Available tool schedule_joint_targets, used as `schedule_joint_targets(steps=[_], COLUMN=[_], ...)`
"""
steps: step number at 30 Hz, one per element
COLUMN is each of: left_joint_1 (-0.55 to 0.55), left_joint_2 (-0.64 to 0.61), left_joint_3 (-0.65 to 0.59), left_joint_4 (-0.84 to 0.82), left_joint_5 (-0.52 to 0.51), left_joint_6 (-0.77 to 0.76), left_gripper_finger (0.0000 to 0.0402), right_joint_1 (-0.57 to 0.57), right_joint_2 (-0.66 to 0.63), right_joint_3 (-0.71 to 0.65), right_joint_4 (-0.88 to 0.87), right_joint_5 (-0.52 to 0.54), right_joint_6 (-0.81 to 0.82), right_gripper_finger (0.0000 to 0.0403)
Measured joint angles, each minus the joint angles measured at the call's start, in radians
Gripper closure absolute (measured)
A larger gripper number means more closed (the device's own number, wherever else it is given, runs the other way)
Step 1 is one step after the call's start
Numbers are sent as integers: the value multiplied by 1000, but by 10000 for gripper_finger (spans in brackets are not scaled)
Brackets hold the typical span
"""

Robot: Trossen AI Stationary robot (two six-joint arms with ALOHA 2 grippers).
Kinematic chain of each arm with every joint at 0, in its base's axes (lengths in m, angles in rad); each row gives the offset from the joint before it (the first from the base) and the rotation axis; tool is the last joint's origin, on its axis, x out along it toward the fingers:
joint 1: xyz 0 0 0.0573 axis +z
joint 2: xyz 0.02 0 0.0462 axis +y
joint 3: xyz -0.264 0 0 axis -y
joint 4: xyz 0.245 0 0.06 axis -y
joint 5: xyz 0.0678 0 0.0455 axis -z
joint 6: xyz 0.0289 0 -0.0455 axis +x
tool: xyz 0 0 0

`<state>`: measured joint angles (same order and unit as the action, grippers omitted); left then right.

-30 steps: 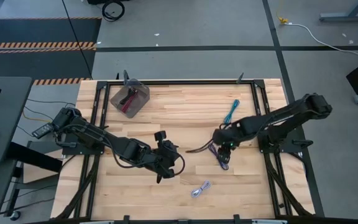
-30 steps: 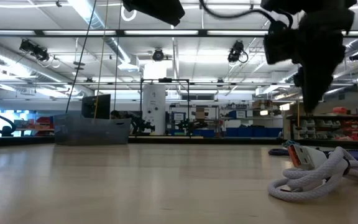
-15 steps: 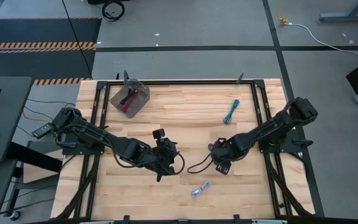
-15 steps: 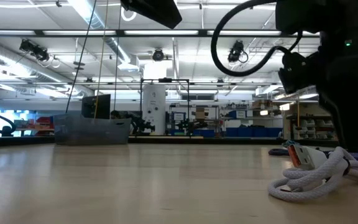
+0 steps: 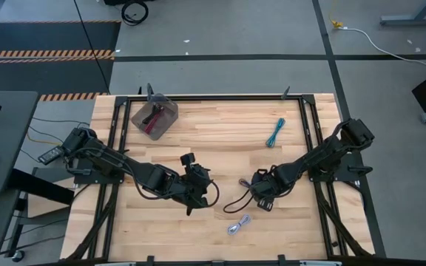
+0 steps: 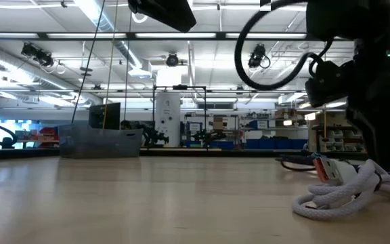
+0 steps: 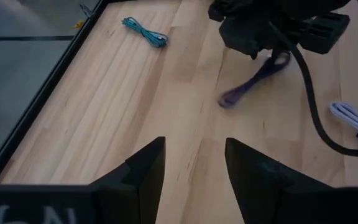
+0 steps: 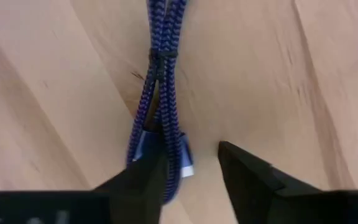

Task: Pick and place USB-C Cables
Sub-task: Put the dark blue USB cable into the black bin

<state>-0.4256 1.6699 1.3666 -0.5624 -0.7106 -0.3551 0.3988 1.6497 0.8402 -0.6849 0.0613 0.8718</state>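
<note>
Right gripper (image 8: 188, 171), jaws parted, low over the purple USB-C cable (image 8: 157, 99) lying mid-surface; grasp not yet made. Left gripper (image 7: 194, 165) hovers open to its left. The magenta cable (image 5: 152, 118) appears already binned in the clear container (image 5: 170, 111) far left. Teal cable (image 5: 274, 133) and white-silver cable (image 5: 238, 224) remain loose; robot wiring (image 5: 237, 202) trails nearby.

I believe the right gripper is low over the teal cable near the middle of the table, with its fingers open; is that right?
Not quite: the right wrist view shows the right gripper low over the purple cable, fingers open. The teal cable lies apart, toward the far edge.
</note>
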Motion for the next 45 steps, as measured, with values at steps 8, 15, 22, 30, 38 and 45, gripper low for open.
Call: schedule_joint_targets(steps=[8, 15, 22, 30, 38, 45], left_joint_1=[1, 3, 9, 10, 13, 11], left_joint_2=[0, 0, 0, 0, 0, 6], left_joint_3=[0, 0, 0, 0, 0, 0], left_joint_4=[-13, -54, -151, -155, -106, -92], left_joint_5=[0, -8, -77, -143, -154, -154], left_joint_6=[0, 0, 20, 103, 353, 593], left_gripper_finger=[228, 228, 228, 228, 227, 208], right_joint_1=[-5, -22, -9, 19, -37, -138], right_joint_2=[-8, -35, -59, -60, -59, -59], right_joint_3=[0, 37, 243, 441, 465, 465], right_joint_4=[-13, -77, -251, -326, -336, -304], right_joint_5=[130, 163, 258, 393, 356, 346], right_joint_6=[-147, -213, -417, -598, -689, -714], right_gripper_finger=[386, 391, 391, 391, 391, 391])
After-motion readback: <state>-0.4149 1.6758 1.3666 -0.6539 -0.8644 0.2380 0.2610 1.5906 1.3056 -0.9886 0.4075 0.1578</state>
